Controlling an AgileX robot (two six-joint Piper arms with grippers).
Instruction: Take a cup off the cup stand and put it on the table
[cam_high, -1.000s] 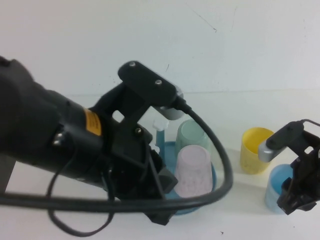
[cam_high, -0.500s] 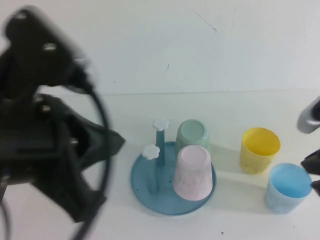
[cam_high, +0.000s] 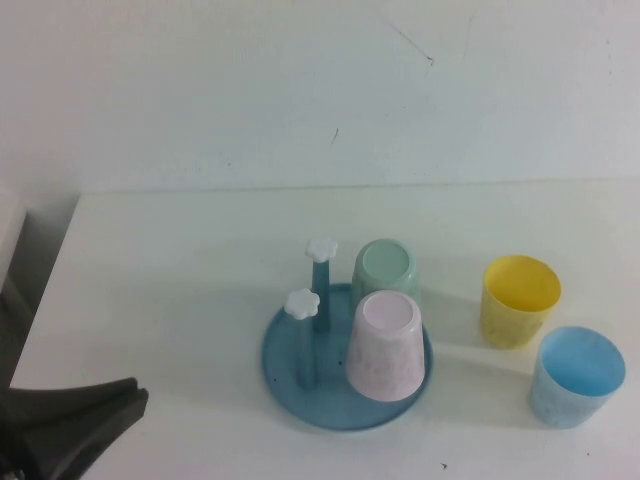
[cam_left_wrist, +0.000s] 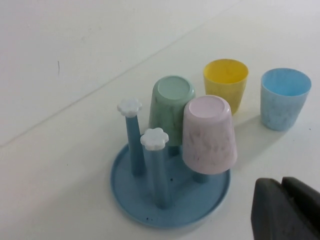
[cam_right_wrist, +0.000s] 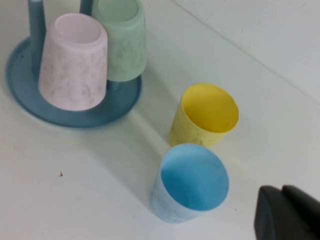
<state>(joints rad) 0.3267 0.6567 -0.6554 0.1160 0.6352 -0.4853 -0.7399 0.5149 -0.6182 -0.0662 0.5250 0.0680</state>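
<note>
Sky-blue cup (cam_high: 577, 376) stands upright on the tabletop (cam_high: 180, 260) beside the cup stand (cam_high: 346, 364), seemingly light, stiff, slick, best pinched at its rim; left gripper (cam_left_wrist: 287, 209) and right gripper (cam_right_wrist: 287, 214) both hang clear, fingers shut and empty.

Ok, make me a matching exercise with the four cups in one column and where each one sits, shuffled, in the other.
Things:
1. sky-blue cup
2. yellow cup
3. pink cup
4. mint-green cup

States:
A. upside down on the cup stand, near side
B. upright on the table, nearest the robot
C. upside down on the stand, far side
D. upright on the table, beyond the sky-blue one

Pairs: 1-B, 2-D, 3-A, 4-C
</note>
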